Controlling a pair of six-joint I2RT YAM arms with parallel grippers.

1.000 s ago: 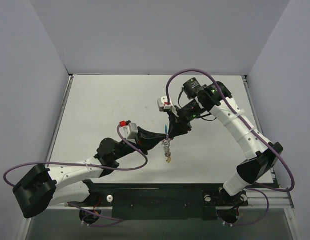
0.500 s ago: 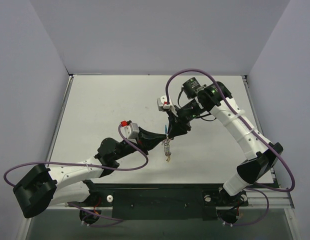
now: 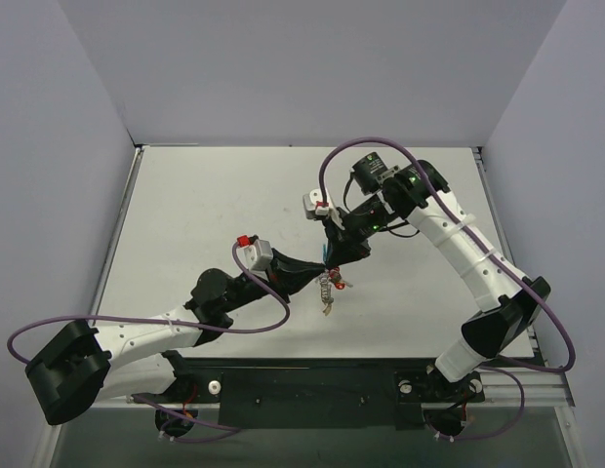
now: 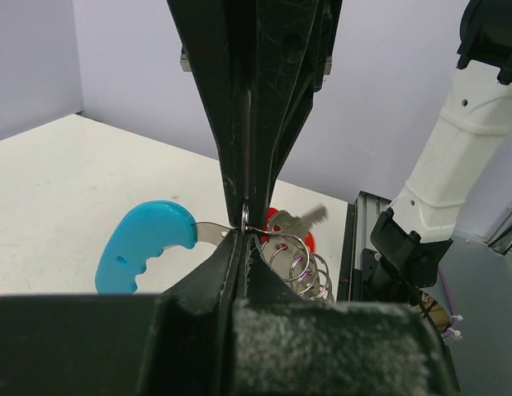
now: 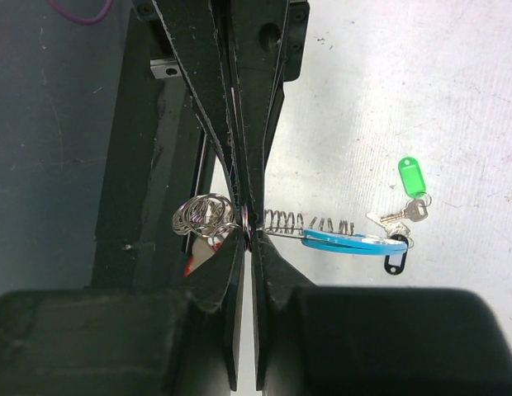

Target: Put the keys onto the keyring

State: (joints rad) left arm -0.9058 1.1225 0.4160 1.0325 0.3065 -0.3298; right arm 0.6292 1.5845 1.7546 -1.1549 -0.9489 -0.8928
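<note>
Left fingers (image 4: 208, 276) and right fingers (image 5: 277, 268) meet tip to tip above the bench (image 3: 185, 214), both pressed together on the keyring (image 5: 322, 223) wire. The red key (image 4: 302, 217) hangs just beyond. The ring is probably light, floppy and slippery, so grip the stiff wire, not the coils.

My gripper (image 5: 248, 239) pinches the keyring (image 5: 281, 221) wire, tip to tip with the left gripper (image 5: 244, 206). Blue tag (image 5: 347, 241) stretches right; green-tagged key (image 5: 411, 180) and black tag (image 5: 394, 262) near its end.
</note>
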